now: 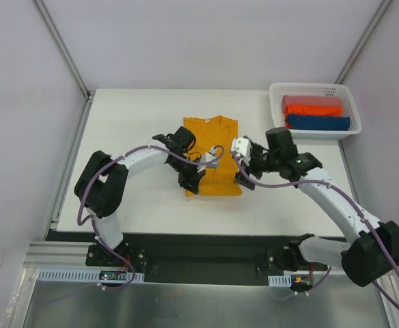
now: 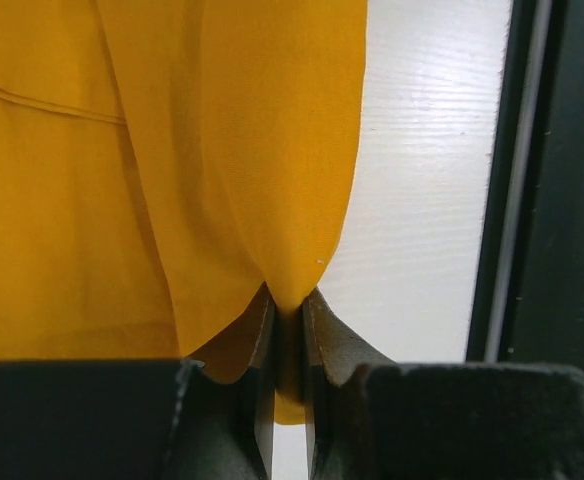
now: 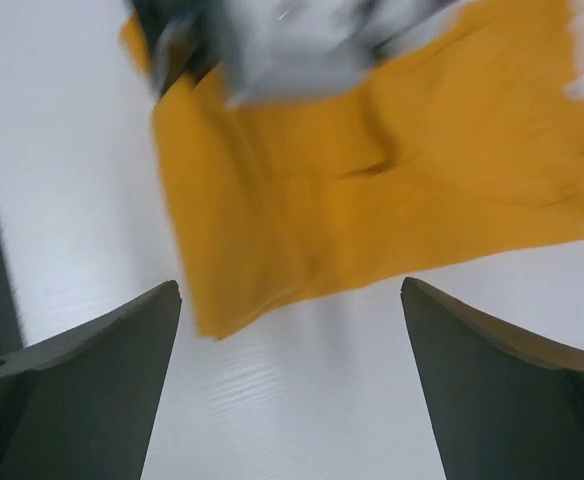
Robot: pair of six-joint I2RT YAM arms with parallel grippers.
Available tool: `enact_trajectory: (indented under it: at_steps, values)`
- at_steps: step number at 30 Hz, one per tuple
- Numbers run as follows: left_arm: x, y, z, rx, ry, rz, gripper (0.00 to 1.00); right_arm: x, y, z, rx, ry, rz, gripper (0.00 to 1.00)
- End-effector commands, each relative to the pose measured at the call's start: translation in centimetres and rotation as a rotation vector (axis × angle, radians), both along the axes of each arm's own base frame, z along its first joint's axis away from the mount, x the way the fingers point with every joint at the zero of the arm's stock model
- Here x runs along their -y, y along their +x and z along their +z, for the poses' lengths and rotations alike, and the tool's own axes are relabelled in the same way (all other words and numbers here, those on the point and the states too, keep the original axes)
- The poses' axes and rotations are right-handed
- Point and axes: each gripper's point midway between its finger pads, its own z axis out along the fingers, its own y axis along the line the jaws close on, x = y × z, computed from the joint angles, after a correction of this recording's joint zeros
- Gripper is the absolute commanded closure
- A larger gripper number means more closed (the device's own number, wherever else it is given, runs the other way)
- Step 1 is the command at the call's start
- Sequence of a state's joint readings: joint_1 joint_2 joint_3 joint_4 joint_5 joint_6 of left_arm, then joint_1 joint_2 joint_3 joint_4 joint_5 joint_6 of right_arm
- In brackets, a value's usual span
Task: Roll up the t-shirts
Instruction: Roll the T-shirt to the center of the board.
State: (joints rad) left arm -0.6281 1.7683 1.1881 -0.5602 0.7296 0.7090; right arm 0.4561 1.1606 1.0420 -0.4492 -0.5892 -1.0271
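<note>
White table (image 1: 152, 205) between pale grey walls (image 1: 186, 41), black rail (image 1: 206, 256) along the near edge. At the left gripper (image 2: 290, 300), fingers pressed all but together, with a thin fold of the mustard-orange t-shirt (image 1: 213, 140) pinched between them at the near left corner of its hem. At the right gripper (image 3: 292, 290), fingers spread wide with nothing between, poised over bare table just beside the near right corner of the same hem. Probably set that way to take both bottom corners at once, to lift the hem evenly and start a straight roll toward the collar; only one corner secured so far, by the look of it. Farther out, the shirt itself flat at mid-table, apparently folded into a narrow strip, collar at the far end. Well apart at the far right, a white mesh basket (image 1: 311, 86), likely the place for finished work. By count: two arms, two grippers, one shirt on the table, and three rolls side by side in the basket: a pinkish roll (image 1: 309, 101), a red-orange roll (image 1: 315, 110) and a dark blue roll (image 1: 320, 123).
</note>
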Motion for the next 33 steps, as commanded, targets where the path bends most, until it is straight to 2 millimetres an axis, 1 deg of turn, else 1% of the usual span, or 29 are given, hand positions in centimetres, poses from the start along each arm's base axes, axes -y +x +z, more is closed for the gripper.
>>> enact_trajectory:
  at_steps: [1, 2, 3, 4, 5, 6, 7, 9, 10, 12, 14, 16, 17, 20, 23, 24, 25, 26, 27, 29, 30, 31, 32, 33]
  values:
    - [0.2, -2.0, 2.0, -0.266, -0.054, 0.019, 0.99, 0.3, -4.3, -8.2, -0.131, -0.151, 0.060, 0.04]
    - [0.0, -2.2, 2.1, -0.289, -0.048, 0.022, 0.99, -0.3, -4.8, -8.5, -0.131, -0.175, 0.084, 0.04]
    - [0.1, -2.0, 2.0, -0.297, -0.051, 0.020, 0.99, -0.1, -4.9, -8.8, -0.144, -0.220, 0.086, 0.04]
    - [-0.1, -1.9, 2.0, -0.304, -0.048, 0.021, 0.99, -0.7, -4.7, -8.8, -0.143, -0.217, 0.099, 0.04]
    - [-0.2, -2.0, 1.9, -0.314, -0.041, 0.020, 0.99, -1.0, -4.5, -8.9, -0.126, -0.208, 0.104, 0.04]
    - [-0.2, -2.0, 1.7, -0.321, -0.037, 0.015, 0.99, -1.4, -3.9, -8.7, -0.082, -0.195, 0.111, 0.04]
    - [-0.2, -2.0, 1.6, -0.328, -0.036, 0.014, 0.99, -1.6, -4.0, -9.3, -0.063, -0.212, 0.134, 0.04]
    - [-0.3, -1.8, 1.5, -0.343, -0.036, 0.017, 0.98, -1.8, -3.3, -9.5, -0.035, -0.223, 0.128, 0.04]
    - [-0.2, -1.8, 1.5, -0.353, -0.039, 0.018, 0.98, -1.9, -3.2, -10.3, -0.050, -0.240, 0.136, 0.04]
    - [-0.2, -1.6, 1.5, -0.359, -0.041, 0.022, 0.98, -2.1, -3.0, -10.9, -0.065, -0.249, 0.146, 0.04]
    - [0.0, -1.4, 1.7, -0.373, -0.052, 0.032, 0.98, -2.4, -3.2, -12.2, -0.095, -0.272, 0.183, 0.04]
    - [0.1, -1.2, 1.6, -0.385, -0.055, 0.040, 0.97, -2.9, -3.6, -13.0, -0.111, -0.275, 0.223, 0.04]
    - [0.0, -1.1, 1.6, -0.389, -0.056, 0.043, 0.97, -3.0, -3.8, -14.0, -0.129, -0.292, 0.243, 0.04]
    - [-0.1, -0.9, 1.6, -0.403, -0.056, 0.048, 0.97, -3.8, -4.3, -14.4, -0.167, -0.299, 0.287, 0.04]
    - [-0.3, -0.7, 1.6, -0.416, -0.058, 0.053, 0.96, -4.3, -4.1, -15.0, -0.193, -0.309, 0.290, 0.03]
    - [-0.4, -0.8, 1.5, -0.424, -0.059, 0.053, 0.96, -4.2, -3.9, -15.6, -0.204, -0.335, 0.270, 0.05]
    - [-0.4, -0.7, 1.6, -0.430, -0.061, 0.054, 0.96, -4.6, -3.4, -15.2, -0.198, -0.329, 0.262, 0.09]
    - [-0.5, -0.8, 1.8, -0.441, -0.060, 0.054, 0.96, -4.6, -3.2, -15.2, -0.204, -0.332, 0.249, 0.14]
    - [-0.5, -0.9, 1.9, -0.456, -0.059, 0.054, 0.96, -4.5, -3.4, -15.4, -0.216, -0.339, 0.247, 0.26]
    - [-0.5, -0.8, 2.2, -0.473, -0.062, 0.056, 0.96, -4.5, -3.8, -15.3, -0.249, -0.349, 0.265, 0.46]
    - [-0.7, -1.4, 2.3, -0.519, -0.044, 0.062, 0.96, -4.0, -5.2, -15.4, -0.321, -0.363, 0.285, 0.68]
    - [-0.7, -1.5, 2.6, -0.547, -0.046, 0.066, 0.96, -3.8, -5.9, -15.5, -0.368, -0.370, 0.294, 0.77]
    - [-0.6, -1.2, 3.1, -0.560, -0.051, 0.072, 0.95, -3.8, -6.4, -15.1, -0.397, -0.368, 0.306, 0.83]
    - [-0.8, -1.6, 3.1, -0.604, -0.035, 0.080, 0.95, -3.3, -7.9, -15.1, -0.464, -0.373, 0.323, 0.92]
